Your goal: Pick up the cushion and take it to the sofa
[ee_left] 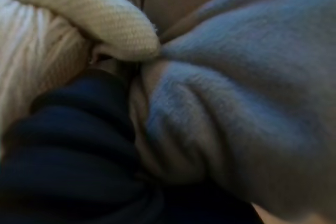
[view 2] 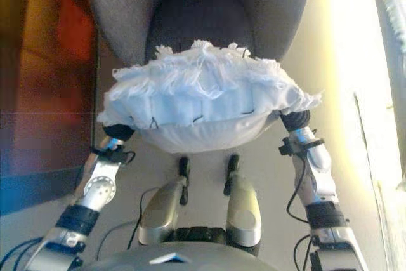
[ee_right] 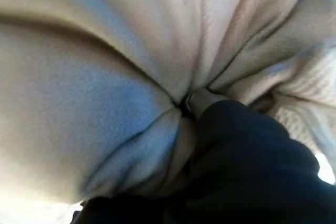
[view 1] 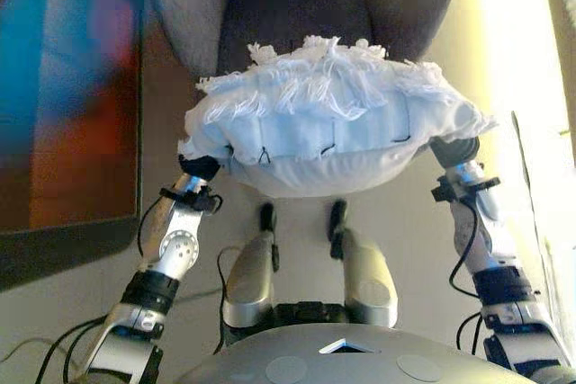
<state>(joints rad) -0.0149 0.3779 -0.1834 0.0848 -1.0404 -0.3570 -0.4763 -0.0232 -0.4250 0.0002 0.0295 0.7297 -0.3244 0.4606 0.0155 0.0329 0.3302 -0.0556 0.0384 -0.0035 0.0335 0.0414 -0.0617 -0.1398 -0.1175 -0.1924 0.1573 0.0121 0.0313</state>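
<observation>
We see two silver-grey arms with black bands at forearm and wrist. The left arm [view 1: 175,249] carries a round silver disc ringed with small screws; the right arm [view 1: 490,240] shows smooth plating. A dark ribbed cover wraps the left hand [ee_left: 68,150] and the right hand [ee_right: 252,161].

Pale floor [view 1: 405,222] bears a grey sofa [view 1: 180,6].

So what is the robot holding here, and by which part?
The white fringed cushion, carried between both arms by its two ends. The left robot hand and right robot hand are buried in fabric, so finger grip cannot be told.
</observation>
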